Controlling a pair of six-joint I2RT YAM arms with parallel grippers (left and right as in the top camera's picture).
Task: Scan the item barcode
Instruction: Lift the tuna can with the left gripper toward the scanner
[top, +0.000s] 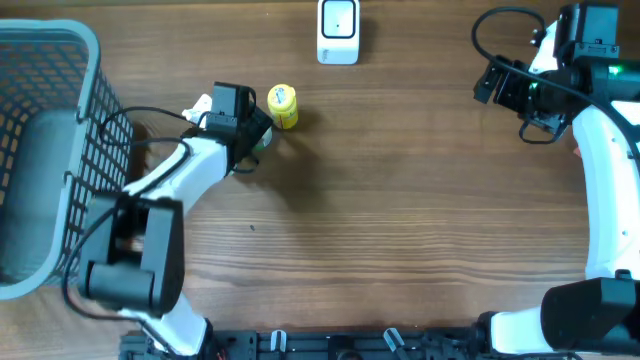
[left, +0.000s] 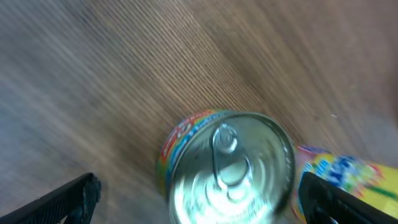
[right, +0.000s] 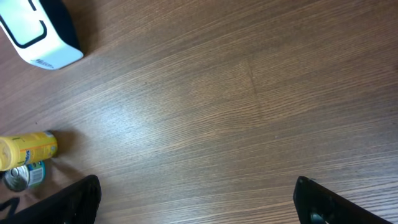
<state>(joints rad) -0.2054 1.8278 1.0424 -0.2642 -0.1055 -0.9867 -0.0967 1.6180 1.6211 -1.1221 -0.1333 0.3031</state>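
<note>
The left arm reaches forward with its wrist tipped down, so the left gripper (left: 199, 200) hangs wide open and empty over a pull-tab can (left: 227, 168) standing between its fingers; blur hides whether they touch it. A yellow bottle (top: 283, 106) stands just right of the can. The right arm stretches ahead, and the right gripper (right: 196, 202) is wide open over bare table (right: 249, 93), the scanner (right: 37, 34) well off to its left.

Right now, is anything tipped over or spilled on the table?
No, nothing. The yellow bottle stands right beside the tin can, which stands upright with its pull-tab lid on top. Nothing looks spilled or broken, and the white scanner sits apart from both.
</note>
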